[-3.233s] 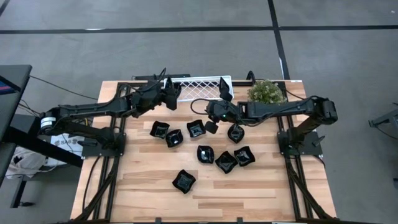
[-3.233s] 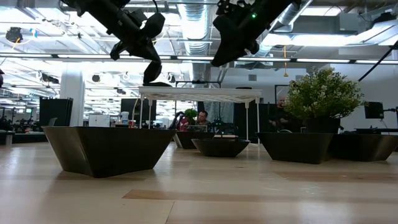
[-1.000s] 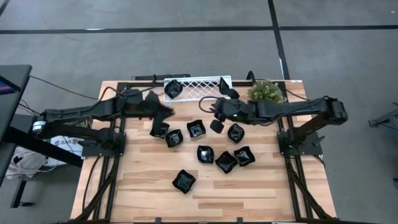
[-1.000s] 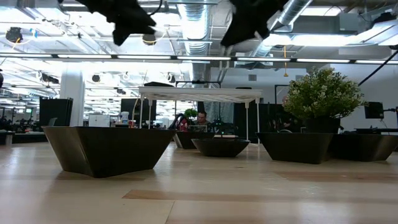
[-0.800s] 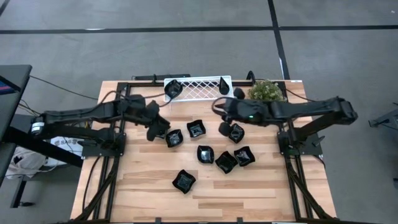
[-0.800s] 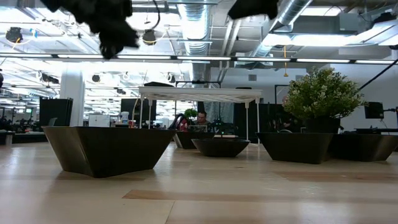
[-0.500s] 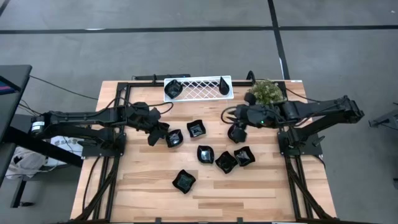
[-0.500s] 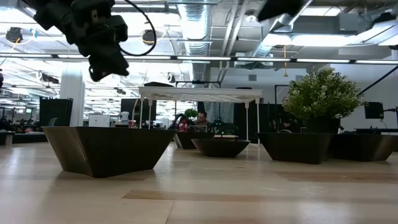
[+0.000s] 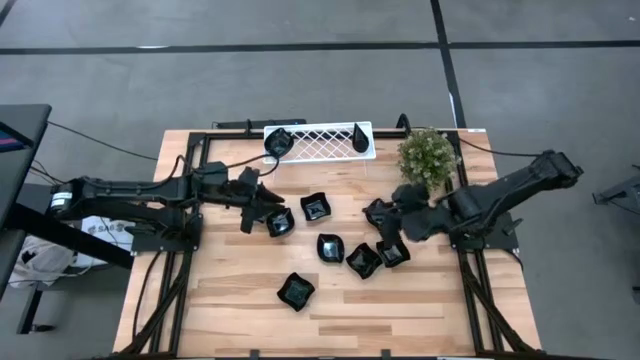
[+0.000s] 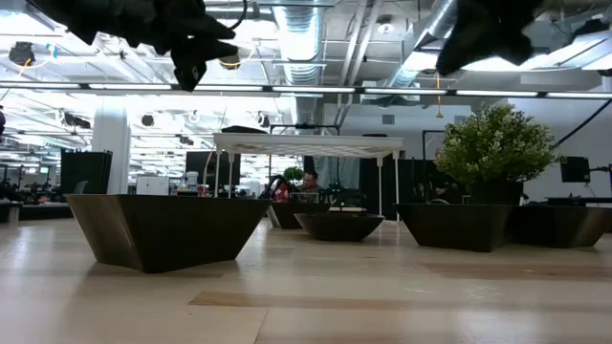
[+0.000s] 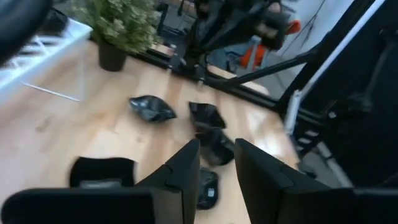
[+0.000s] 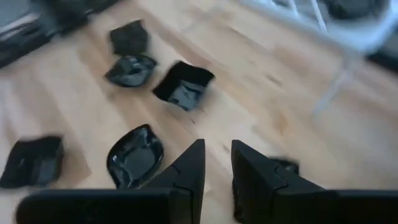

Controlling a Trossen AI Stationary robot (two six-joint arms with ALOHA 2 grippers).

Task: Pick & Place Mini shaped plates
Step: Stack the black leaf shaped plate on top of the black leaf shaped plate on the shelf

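Observation:
Several glossy black mini plates lie on their bases on the wooden table: point(image 9: 314, 207), point(image 9: 330, 247), point(image 9: 362, 260), point(image 9: 296, 291). Two more sit on the white lattice tray point(image 9: 318, 150): a squarish one point(image 9: 278, 143) and a teardrop one point(image 9: 358, 137). My left gripper point(image 9: 262, 202) hovers over the cluster's left end, beside the plate point(image 9: 281, 223). My right gripper point(image 9: 380, 216) hovers over the cluster's right end, above the plate point(image 9: 393, 251). Each wrist view shows a narrow empty gap between the fingers point(image 11: 217, 174), point(image 12: 217, 168). In the low view both grippers point(image 10: 191, 53), point(image 10: 488, 38) hang well above the plates.
A green bushy plant point(image 9: 428, 155) in a dark pot stands at the table's far right, close to my right arm. The tray stands on thin legs at the far edge. Bare wood lies along the near edge and the left side. People sit in the room behind point(image 10: 308, 183).
Both grippers have drawn back from the tray. My left gripper moved toward the near edge, to the left end of the plate cluster. My right gripper swung toward the right and near edges, coming over the cluster's right end. The plates have stayed where they were.

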